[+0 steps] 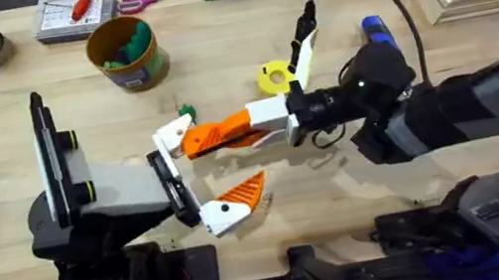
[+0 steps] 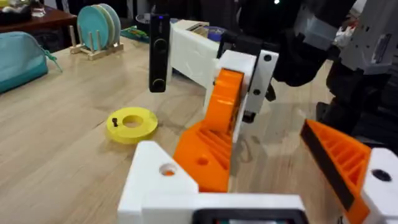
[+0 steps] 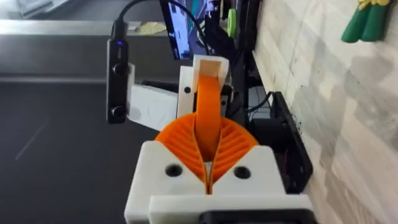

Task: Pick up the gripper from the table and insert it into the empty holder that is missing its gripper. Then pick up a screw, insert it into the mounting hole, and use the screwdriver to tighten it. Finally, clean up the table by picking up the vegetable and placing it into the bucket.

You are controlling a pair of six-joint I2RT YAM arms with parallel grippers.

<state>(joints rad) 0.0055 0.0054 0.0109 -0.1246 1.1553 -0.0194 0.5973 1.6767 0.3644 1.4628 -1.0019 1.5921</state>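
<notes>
right gripper [image 1: 214,138]: reaches across the middle of the desk [image 1: 216,55] toward the left arm's tip; jaws clenched on the orange gripper [image 1: 199,140]
orange gripper: pinched between the right arm's orange pads [image 3: 231,144], standing edge-on in the right wrist view [image 3: 208,112]; its far end meets the empty holder [image 1: 171,132]
empty holder: white mount, upper finger of the left arm's tip; in the left wrist view [image 2: 160,180] the orange piece [image 2: 217,130] lies against it, mounting hole [image 2: 168,169] visible; seated or not, cannot tell
left gripper [image 1: 190,175]: jaws released, spread wide; lower finger carries its own orange pad [image 1: 243,193]
screwdriver [image 1: 376,29]: blue, lying on the desk behind the right arm, partly hidden
vegetable [image 1: 186,113]: small green piece on the desk just above the holder; also in the right wrist view [image 3: 372,18]
bucket [image 1: 125,51]: mustard tub upright at back left, green items inside
yellow ring [image 1: 275,78]: flat on the desk beside the right wrist, small dark screw on it [image 2: 115,122]
</notes>
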